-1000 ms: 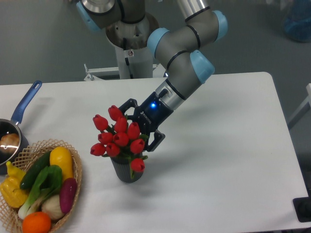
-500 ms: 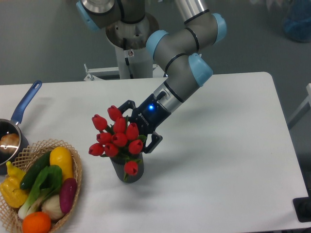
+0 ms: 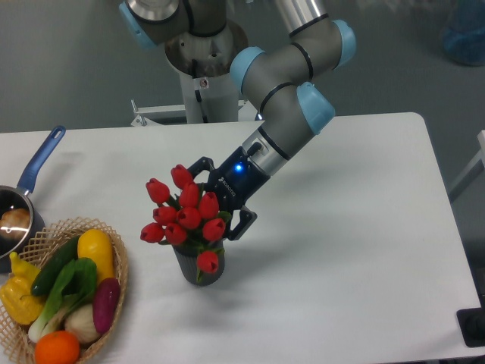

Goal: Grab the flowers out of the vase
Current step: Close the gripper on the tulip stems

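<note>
The flowers, a bunch of red tulip buds with green stems, stand in the vase, a small dark grey ribbed cup on the white table. One bud droops over the vase's rim. My gripper reaches in from the upper right at bud height. Its two black fingers are spread wide on either side of the bunch's right part. The fingertips are hidden behind the buds, so I cannot tell whether they touch. The gripper looks open.
A wicker basket of colourful vegetables sits at the front left, close to the vase. A blue-handled metal saucepan lies at the left edge. The arm's base post rises behind the table's far edge.
The gripper shifted slightly left and back toward the right. The bunch swayed with it, and the drooping bud dropped a little lower and to the left over the vase.
</note>
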Action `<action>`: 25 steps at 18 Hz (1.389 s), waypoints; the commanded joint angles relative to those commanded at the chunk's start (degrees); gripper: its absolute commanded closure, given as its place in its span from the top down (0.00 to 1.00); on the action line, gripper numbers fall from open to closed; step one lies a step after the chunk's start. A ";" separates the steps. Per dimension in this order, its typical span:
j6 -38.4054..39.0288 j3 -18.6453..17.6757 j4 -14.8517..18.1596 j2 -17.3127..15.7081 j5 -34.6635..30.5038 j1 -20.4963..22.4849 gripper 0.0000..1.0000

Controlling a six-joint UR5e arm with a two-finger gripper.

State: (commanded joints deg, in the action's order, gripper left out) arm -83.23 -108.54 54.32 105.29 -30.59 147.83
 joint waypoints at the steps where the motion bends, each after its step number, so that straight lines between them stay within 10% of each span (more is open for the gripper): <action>1: 0.00 0.00 0.09 0.17 0.01 -0.26 1.00; 6: 0.17 -0.09 0.09 0.09 0.18 -0.09 0.99; 17: 0.44 -0.09 0.09 -0.09 0.27 0.62 0.50; 25: 0.35 -0.18 0.09 -0.17 0.62 1.23 0.48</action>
State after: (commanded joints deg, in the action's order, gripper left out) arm -82.88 -108.72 54.40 105.12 -29.97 149.06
